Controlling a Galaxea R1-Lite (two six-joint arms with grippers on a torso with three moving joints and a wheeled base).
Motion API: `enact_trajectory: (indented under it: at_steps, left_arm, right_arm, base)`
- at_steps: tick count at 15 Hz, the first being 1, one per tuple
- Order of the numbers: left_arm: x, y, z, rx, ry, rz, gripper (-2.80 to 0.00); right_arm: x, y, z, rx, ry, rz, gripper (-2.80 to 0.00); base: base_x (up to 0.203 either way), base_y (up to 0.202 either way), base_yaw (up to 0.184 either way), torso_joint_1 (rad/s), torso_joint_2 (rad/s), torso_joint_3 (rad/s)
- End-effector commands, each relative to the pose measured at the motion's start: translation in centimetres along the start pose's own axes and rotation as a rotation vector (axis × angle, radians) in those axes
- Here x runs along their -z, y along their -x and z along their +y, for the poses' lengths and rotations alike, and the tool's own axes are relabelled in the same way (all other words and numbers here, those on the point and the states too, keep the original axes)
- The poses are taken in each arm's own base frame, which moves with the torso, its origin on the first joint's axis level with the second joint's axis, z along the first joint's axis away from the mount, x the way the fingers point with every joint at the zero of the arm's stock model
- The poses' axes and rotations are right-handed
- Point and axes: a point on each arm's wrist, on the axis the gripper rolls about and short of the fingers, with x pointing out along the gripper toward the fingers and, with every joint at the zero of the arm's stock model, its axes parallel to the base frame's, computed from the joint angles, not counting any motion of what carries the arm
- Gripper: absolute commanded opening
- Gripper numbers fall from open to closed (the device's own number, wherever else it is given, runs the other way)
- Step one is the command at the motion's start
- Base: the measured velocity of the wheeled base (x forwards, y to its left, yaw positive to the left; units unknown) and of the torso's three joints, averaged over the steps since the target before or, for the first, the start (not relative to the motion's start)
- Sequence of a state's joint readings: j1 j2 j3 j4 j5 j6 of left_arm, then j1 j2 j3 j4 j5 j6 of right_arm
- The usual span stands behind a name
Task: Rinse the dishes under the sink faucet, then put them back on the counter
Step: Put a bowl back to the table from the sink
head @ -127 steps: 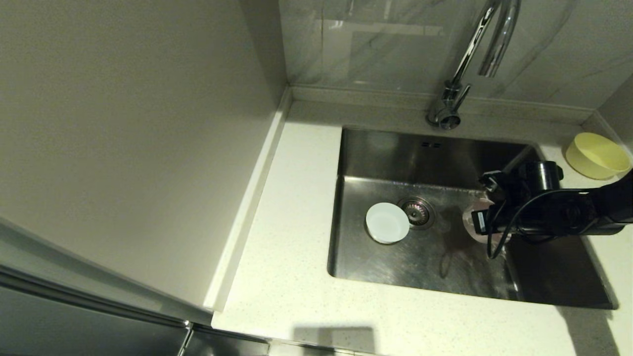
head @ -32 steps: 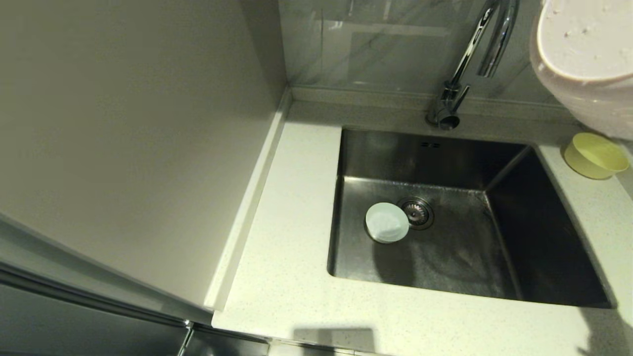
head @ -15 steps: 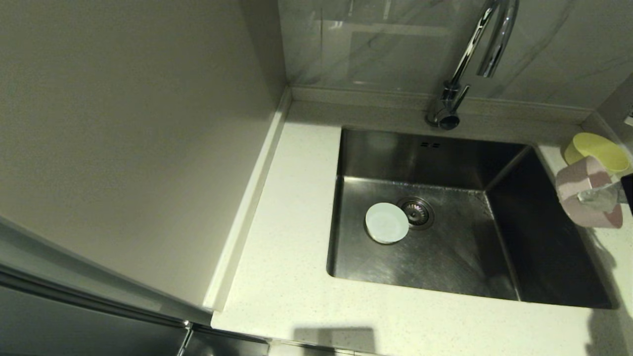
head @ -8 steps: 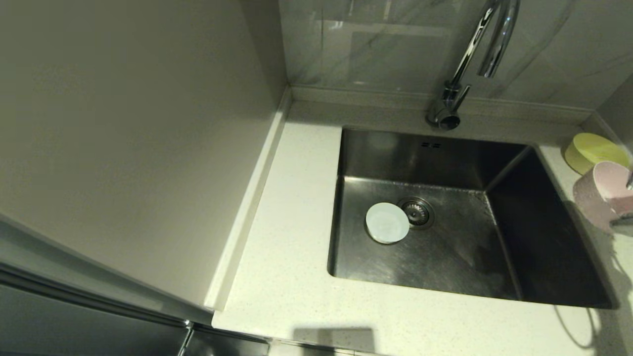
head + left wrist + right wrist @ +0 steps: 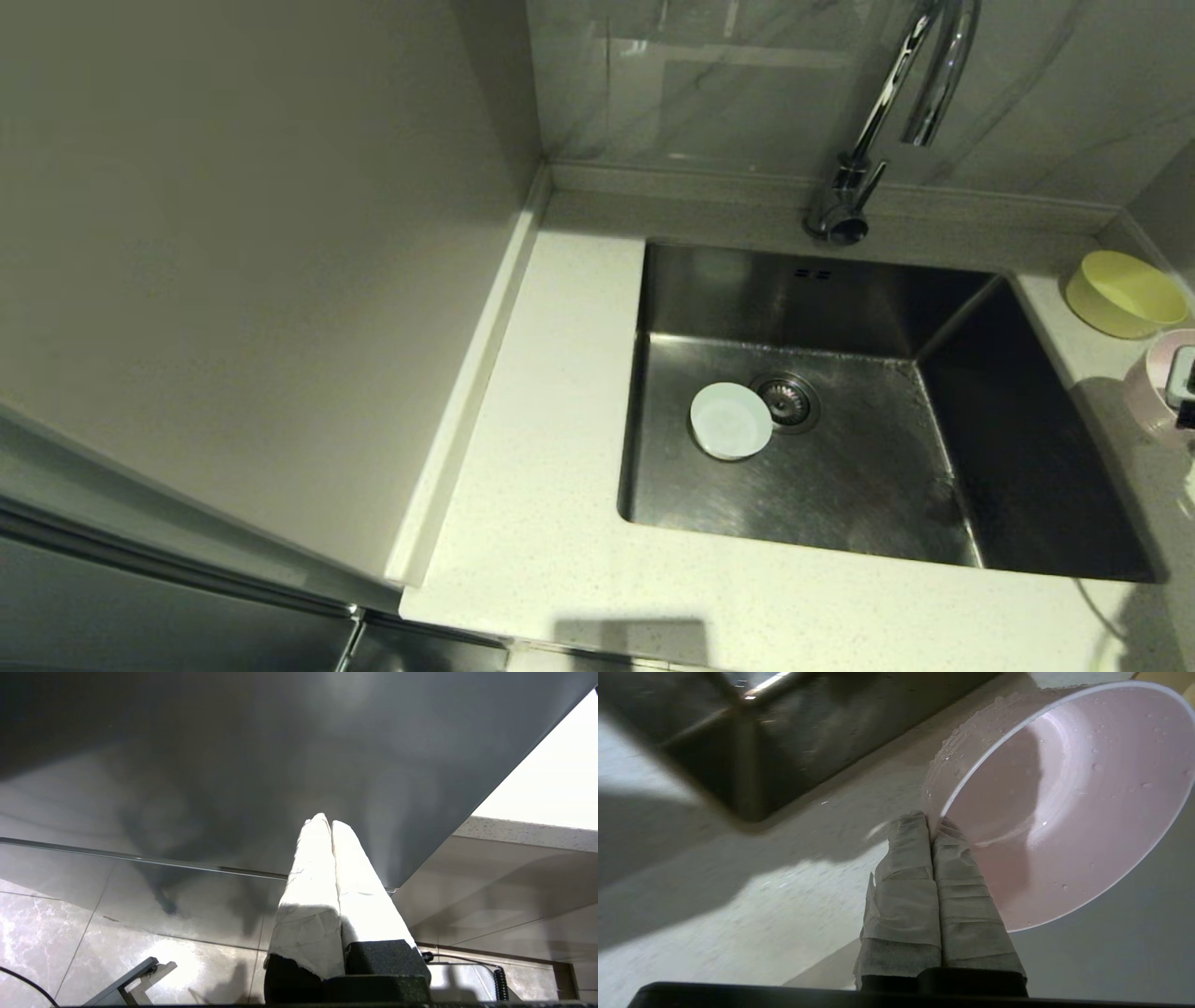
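My right gripper (image 5: 931,820) is shut on the rim of the wet pale pink bowl (image 5: 1069,802), one finger inside and one outside. In the head view that pink bowl (image 5: 1153,392) is at the far right edge, low over the counter (image 5: 560,560) right of the sink (image 5: 840,280). The yellow-green bowl (image 5: 1125,294) stands on the counter just behind it. A white bowl (image 5: 731,420) lies on the sink floor beside the drain (image 5: 787,401). The chrome faucet (image 5: 896,103) rises behind the sink. My left gripper (image 5: 325,822) is shut and empty, parked below the counter, away from the sink.
A tall grey panel (image 5: 233,261) walls off the left of the counter. A tiled backsplash (image 5: 728,84) runs behind the faucet, and a side wall (image 5: 1167,205) closes the corner by the yellow-green bowl. The floor tiles (image 5: 93,933) show under my left gripper.
My right gripper has carried the pink bowl rightward and up, from inside the right part of the sink to low over the counter in front of the yellow-green bowl. The white bowl has not moved.
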State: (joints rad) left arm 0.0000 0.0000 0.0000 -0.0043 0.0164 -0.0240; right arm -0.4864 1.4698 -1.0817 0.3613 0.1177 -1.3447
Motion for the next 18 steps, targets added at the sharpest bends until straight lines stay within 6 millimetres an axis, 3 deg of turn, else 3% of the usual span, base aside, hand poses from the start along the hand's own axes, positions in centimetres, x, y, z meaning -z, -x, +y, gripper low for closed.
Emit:
enact_trajectory:
  at_steps: [1, 18]
  left_arm:
    - [0.0, 0.0, 0.0, 0.000, 0.001, -0.002, -2.80]
    - [0.0, 0.0, 0.0, 0.000, 0.001, -0.002, -2.80]
  right_arm:
    - [0.4, -2.5, 0.0, -0.024, 0.003, 0.026, -2.80]
    - [1.3, -10.3, -3.6, 0.133, -0.099, 0.045, -2.80]
  base:
    - [0.000, 0.000, 0.000, 0.000, 0.00, 0.000]
    - [0.000, 0.000, 0.000, 0.000, 0.00, 0.000]
